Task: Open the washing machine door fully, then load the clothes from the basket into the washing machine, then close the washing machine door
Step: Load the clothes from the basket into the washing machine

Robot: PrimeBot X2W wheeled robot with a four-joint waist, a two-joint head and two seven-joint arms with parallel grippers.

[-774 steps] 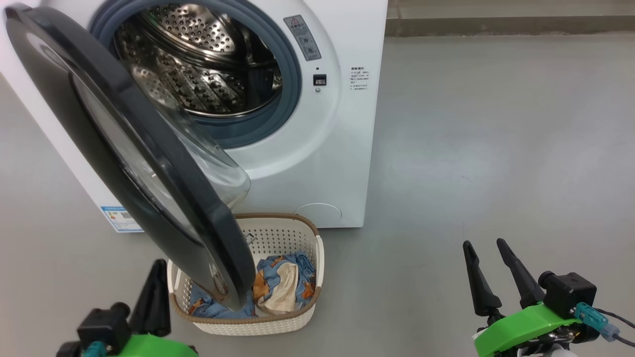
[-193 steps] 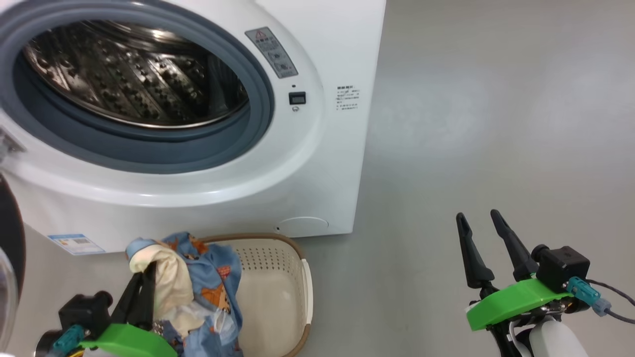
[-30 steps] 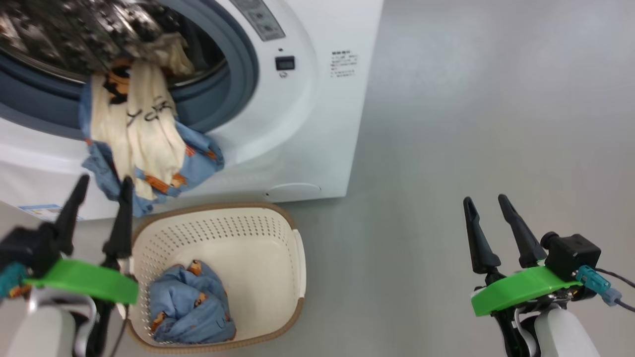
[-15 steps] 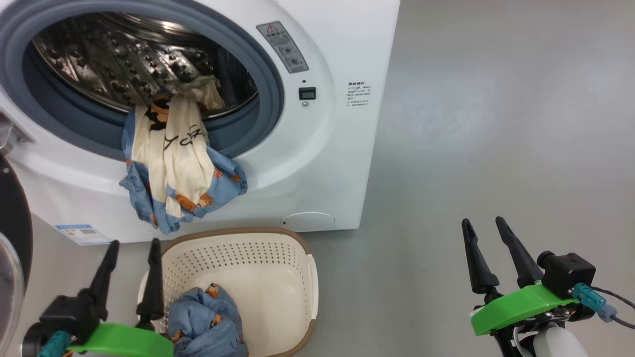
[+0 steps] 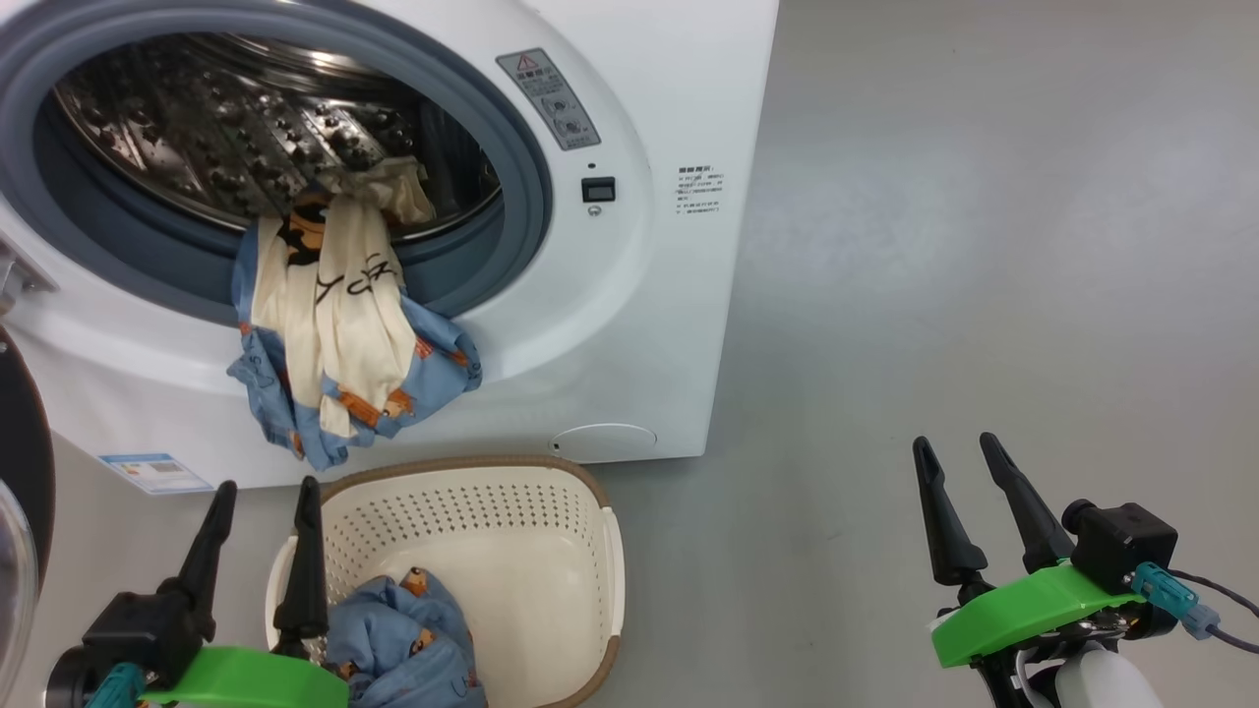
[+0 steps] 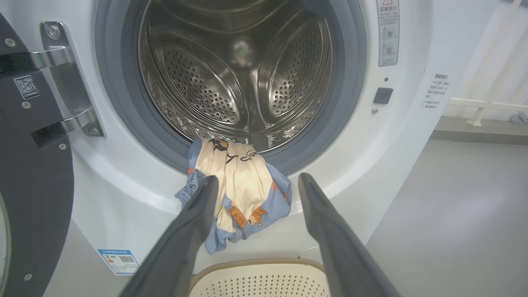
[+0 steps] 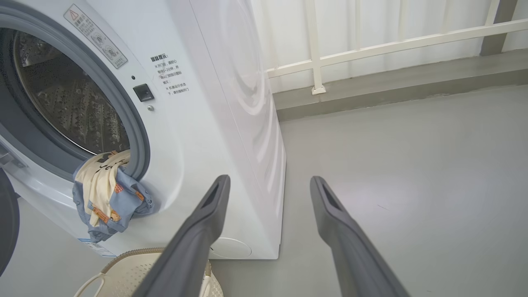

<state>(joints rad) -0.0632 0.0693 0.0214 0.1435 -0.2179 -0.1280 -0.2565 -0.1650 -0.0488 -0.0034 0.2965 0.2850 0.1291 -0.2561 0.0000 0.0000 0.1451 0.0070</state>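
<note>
At the far left we see the washing machine door (image 5: pixel 25 462) swung wide open, its black rim at the edge of the head view and its steel hinge (image 6: pixel 66 82) bolted to the white front, with a blue label sticker (image 5: pixel 152 472) low beside it. Next comes our left gripper (image 5: pixel 269 484), at the left rim of the basket (image 5: pixel 531 570), fingers pointing up toward the machine, jaws spread wide and holding nothing. Ahead of those fingers hangs a blue garment (image 5: pixel 334 324), cream lining outward. It is draped over the grey-blue gasket (image 5: pixel 526 197), its top just inside the perforated drum (image 5: pixel 216 128) and most of it dangling down the front of the washing machine (image 5: pixel 639 344), so it lies across the doorway. Below it the basket sits on the floor close against the machine, a second garment (image 5: pixel 403 649) bunched in its near-left corner beside our left fingers. Well to the right, over bare grey floor (image 5: pixel 934 246), our right gripper (image 5: pixel 954 441) hangs apart from everything, jaws open and empty, fingers tilted slightly left.
</note>
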